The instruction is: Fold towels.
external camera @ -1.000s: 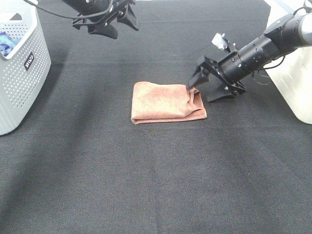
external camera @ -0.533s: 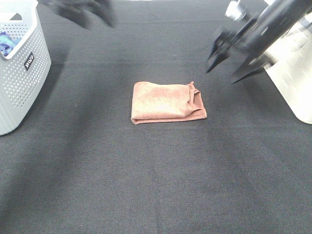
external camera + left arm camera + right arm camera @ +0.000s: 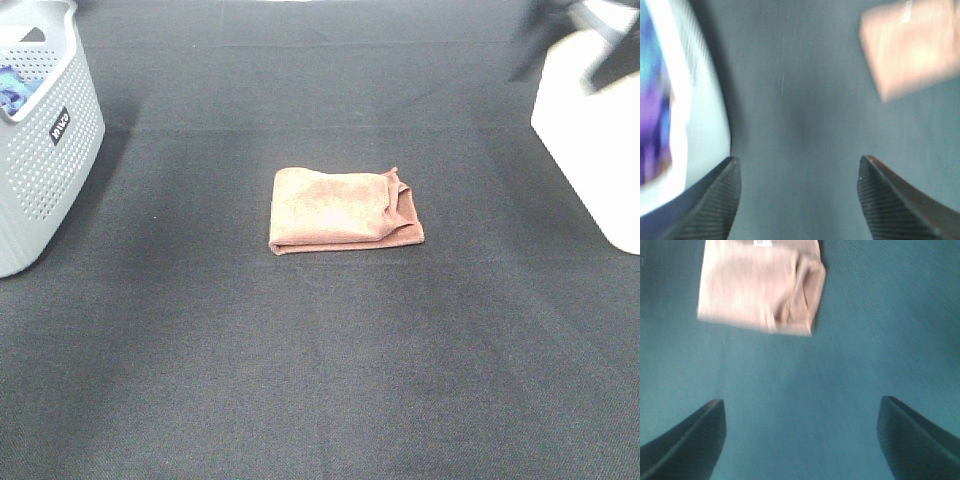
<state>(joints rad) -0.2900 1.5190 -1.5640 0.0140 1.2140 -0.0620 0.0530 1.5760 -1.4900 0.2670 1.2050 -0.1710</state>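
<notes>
The reddish-brown towel lies folded into a small rectangle in the middle of the black table, with a bunched edge on its right side. It shows blurred in the left wrist view and in the right wrist view, where its white tag shows. My left gripper is open and empty, high above the table next to the basket; the exterior view does not show it. My right gripper is open and empty, far from the towel; only a dark blur of that arm shows at the top right.
A grey perforated basket stands at the left edge with a blue cloth inside; it also shows in the left wrist view. A white container stands at the right edge. The black table cloth spreads all around the towel.
Both arms have pulled up and away from the towel: the left one has left the exterior view, the right one has moved to the top right corner. The towel has not moved.
</notes>
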